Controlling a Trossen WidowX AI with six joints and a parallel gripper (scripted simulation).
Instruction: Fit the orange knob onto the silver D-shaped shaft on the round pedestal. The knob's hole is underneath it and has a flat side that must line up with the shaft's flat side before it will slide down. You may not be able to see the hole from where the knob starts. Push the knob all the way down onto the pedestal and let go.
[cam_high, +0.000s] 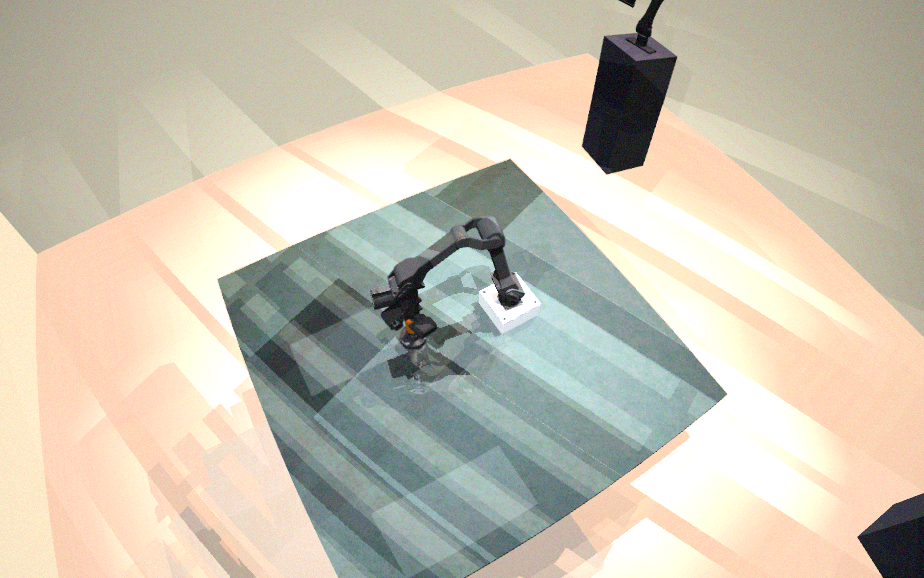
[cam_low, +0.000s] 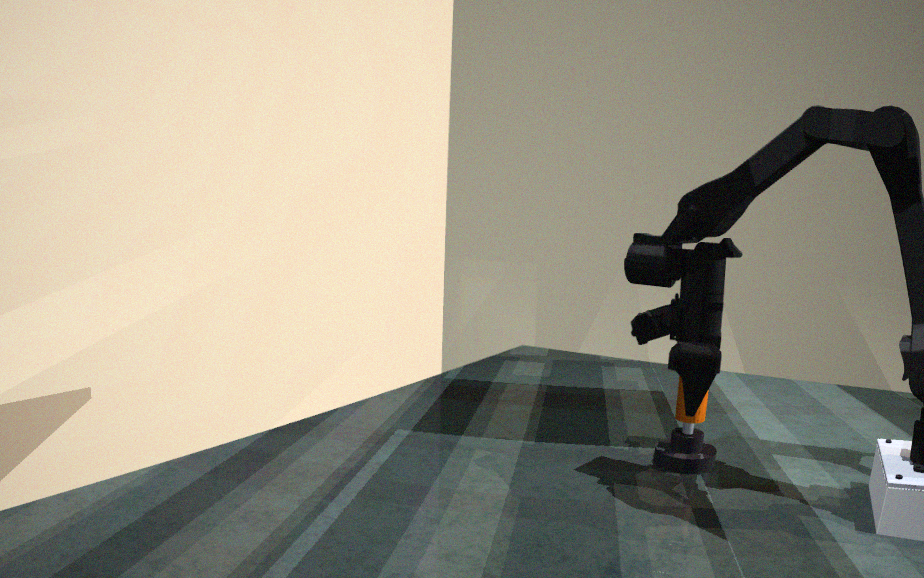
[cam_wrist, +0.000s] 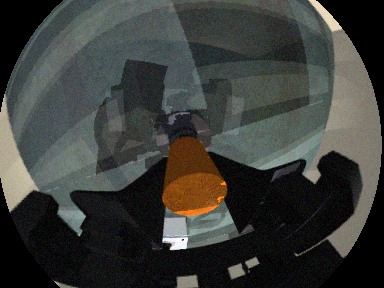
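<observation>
The orange knob (cam_high: 407, 328) (cam_low: 700, 411) (cam_wrist: 195, 192) stands upright between the fingers of my gripper (cam_low: 692, 408) (cam_wrist: 187, 158), which is shut on it. The dark round pedestal (cam_high: 412, 342) (cam_low: 684, 460) (cam_wrist: 202, 132) is directly below the knob. In the exterior view a short length of the silver shaft (cam_low: 688, 428) shows between the knob's lower end and the pedestal's raised collar, so the knob stands above the pedestal. The knob's underside hole and the shaft's flat side are hidden, and I cannot tell whether the shaft's tip is in the hole.
The arm rises from a white base block (cam_high: 509, 314) (cam_low: 899, 504) to the right of the pedestal. A green-grey mat (cam_high: 545, 408) (cam_low: 340, 518) lies under both. A tall dark block (cam_high: 628, 109) stands beyond the mat, and another dark block (cam_high: 899, 538) shows at the lower right.
</observation>
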